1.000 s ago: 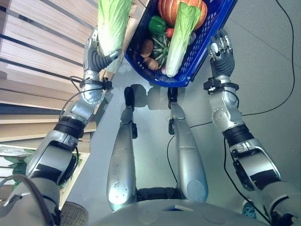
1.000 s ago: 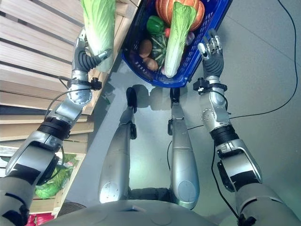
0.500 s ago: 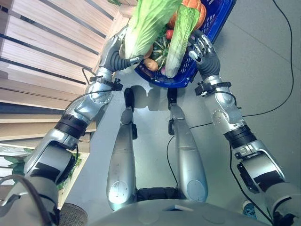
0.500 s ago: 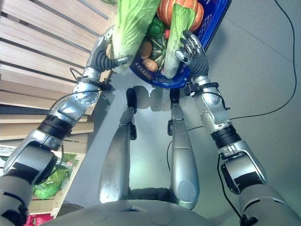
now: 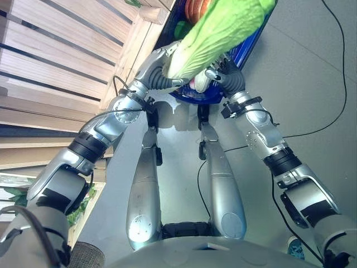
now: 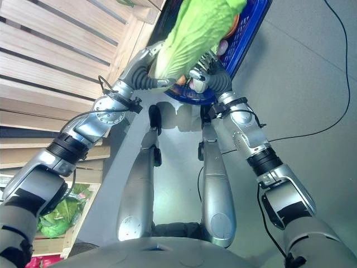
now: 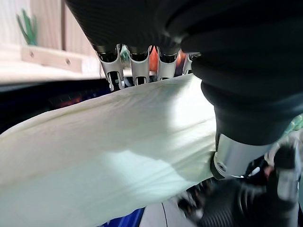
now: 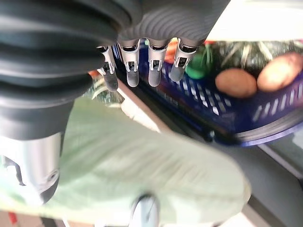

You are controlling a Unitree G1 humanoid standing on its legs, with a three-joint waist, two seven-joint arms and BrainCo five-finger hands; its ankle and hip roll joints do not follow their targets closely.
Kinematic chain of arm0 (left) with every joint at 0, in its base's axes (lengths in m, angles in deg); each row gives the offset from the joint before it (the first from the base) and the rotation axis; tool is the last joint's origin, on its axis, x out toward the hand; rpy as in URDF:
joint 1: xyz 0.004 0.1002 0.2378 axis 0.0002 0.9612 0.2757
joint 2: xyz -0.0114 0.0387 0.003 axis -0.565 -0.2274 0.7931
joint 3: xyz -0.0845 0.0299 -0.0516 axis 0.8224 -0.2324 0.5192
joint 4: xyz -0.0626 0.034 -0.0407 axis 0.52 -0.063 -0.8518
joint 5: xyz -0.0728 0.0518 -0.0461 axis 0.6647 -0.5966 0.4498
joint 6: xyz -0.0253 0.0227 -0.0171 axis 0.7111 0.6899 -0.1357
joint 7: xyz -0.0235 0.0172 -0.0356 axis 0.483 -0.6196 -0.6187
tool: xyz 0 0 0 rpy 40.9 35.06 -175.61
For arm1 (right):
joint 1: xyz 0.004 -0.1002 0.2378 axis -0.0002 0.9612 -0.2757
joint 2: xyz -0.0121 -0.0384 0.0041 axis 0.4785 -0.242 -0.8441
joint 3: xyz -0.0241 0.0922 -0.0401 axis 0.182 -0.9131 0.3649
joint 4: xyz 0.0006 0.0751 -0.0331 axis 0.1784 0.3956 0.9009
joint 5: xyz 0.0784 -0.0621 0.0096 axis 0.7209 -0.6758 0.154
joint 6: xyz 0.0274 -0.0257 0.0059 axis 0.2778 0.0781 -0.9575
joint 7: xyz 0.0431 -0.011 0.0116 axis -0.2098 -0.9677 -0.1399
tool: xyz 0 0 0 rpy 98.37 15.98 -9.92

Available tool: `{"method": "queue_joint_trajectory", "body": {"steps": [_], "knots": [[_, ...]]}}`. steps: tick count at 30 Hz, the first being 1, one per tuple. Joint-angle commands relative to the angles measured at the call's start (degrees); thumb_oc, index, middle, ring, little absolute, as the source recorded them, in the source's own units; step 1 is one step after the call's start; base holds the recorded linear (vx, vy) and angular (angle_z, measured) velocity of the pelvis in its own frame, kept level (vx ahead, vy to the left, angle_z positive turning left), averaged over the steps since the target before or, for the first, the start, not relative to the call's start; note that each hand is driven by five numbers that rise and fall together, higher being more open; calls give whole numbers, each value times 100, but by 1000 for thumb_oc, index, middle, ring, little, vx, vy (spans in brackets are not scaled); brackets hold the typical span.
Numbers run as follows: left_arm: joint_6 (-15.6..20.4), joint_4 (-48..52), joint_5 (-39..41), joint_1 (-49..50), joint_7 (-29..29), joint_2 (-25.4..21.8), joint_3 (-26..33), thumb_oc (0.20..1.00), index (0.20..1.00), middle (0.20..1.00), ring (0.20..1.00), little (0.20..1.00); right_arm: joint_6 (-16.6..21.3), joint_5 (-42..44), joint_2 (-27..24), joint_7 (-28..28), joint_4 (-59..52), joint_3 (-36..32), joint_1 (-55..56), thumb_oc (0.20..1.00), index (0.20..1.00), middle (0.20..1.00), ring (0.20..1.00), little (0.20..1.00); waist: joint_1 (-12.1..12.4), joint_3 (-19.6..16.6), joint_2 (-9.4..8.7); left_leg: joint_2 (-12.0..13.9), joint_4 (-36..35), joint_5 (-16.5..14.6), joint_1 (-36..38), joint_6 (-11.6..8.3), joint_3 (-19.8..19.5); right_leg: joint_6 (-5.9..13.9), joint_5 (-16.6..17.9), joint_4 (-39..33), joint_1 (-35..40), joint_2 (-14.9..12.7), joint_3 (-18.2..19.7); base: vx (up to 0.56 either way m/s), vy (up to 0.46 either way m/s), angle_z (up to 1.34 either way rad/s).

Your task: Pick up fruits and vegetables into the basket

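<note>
Cabbage (image 5: 223, 28) up high in the left eye view: a long pale-green napa cabbage lies slanted across the blue basket (image 5: 254, 39), its white stem end gripped by the left robot hand (image 5: 167, 70), fingers curled round it. The right robot hand (image 5: 223, 71) sits just beside that stem, at the basket's near rim, touching a second pale cabbage (image 5: 199, 84) that lies in the basket. An orange pumpkin (image 5: 198, 8) peeks from behind the leaves. Wooden slatted shelving (image 5: 56, 67) runs along the robot's left.

Over to the right eye view, same picture: cabbage over the basket, both hands close together under it.

Left wrist view now, and the fingers (image 7: 137, 66) wrap over the cabbage's pale ribbed body, thumb on the other side, a firm grasp.

Right wrist view: the fingers (image 8: 154, 64) reach straight toward the basket wall, relaxed, holding nothing; two brown potatoes (image 8: 236, 82) lie inside, a pale leaf (image 8: 142, 175) spreads beneath the hand.
</note>
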Motion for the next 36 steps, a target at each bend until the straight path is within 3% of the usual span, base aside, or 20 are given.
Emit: {"method": "queue_joint_trajectory", "body": {"steps": [1,15,27,36], "knots": [[517,738,6,-159,172,-19,-87,200,200,200,200,200,309,298,-116,113,-660,24,-93,1000,1000,1000,1000,1000,18,-146,56,-310,154,-308,7,136,160,198,-265,108,328,219,-402,0,0,0],[149,697,117,-91,445,-108,-205,200,200,200,200,200,666,607,-128,155,-895,-167,-59,1000,1000,1000,1000,1000,22,-146,24,-296,171,-364,6,152,171,233,-261,127,303,219,-397,0,0,0],[141,602,211,19,594,-348,-114,200,200,200,200,200,387,2296,-112,1528,-960,-627,142,1000,1000,1000,1000,1000,51,-146,-12,-298,196,-365,-38,157,138,257,-234,115,284,185,-456,0,0,0],[49,615,240,-64,765,-458,-223,200,200,200,200,200,301,2812,-10,2017,-1071,-794,216,1000,1000,1000,1000,1000,40,-146,-36,-308,201,-389,-58,168,110,277,-200,73,275,174,-472,0,0,0]]}}
